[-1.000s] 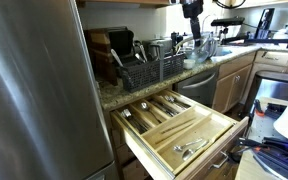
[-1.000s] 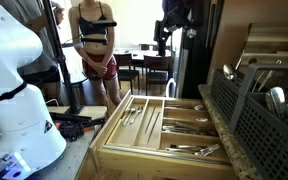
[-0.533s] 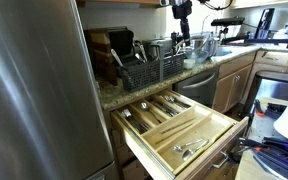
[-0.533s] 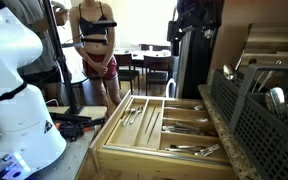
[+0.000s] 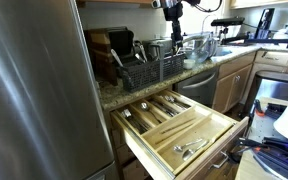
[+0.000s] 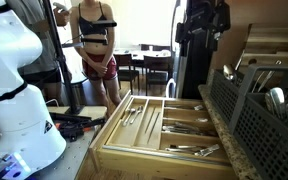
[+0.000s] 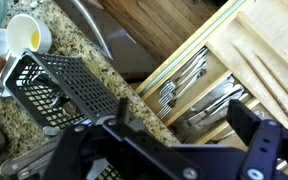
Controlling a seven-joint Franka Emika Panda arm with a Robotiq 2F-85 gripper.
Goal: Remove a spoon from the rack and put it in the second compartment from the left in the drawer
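Below the hand (image 5: 172, 9), on the speckled granite bench (image 5: 109, 92), sits the rack (image 5: 149, 63): a black wire-grid basket, rectangular, with a utensil holder fixed to it; in both exterior views the hand (image 6: 202, 22) hangs high above the bench, not far from the rack, near the top edge of the picture; the wrist view shows the hand (image 7: 169, 150) with its two dark fingers (image 7: 259, 135) spread apart and nothing between them; in that view the rack (image 7: 64, 90) lies beneath and to one side of the hand, with a white cup (image 7: 29, 35) near it on the bench; silver utensils (image 6: 228, 73) stand upright in the rack (image 6: 254, 110), though which of them is a spoon I cannot tell; lower than the hand and out in front of the bench, the drawer (image 5: 224, 132) stands pulled open, wide and of light wood, its organiser split into long parallel slots; the second compartment from the left (image 5: 144, 112) is a long narrow slot with silver cutlery in it, well apart from the hand; the wrist view shows the drawer (image 7: 264, 40) beneath the hand, cutlery lying lengthwise in its slots; a clear glass bowl (image 5: 199, 45) stands on the bench just beyond the rack, lower than the hand.
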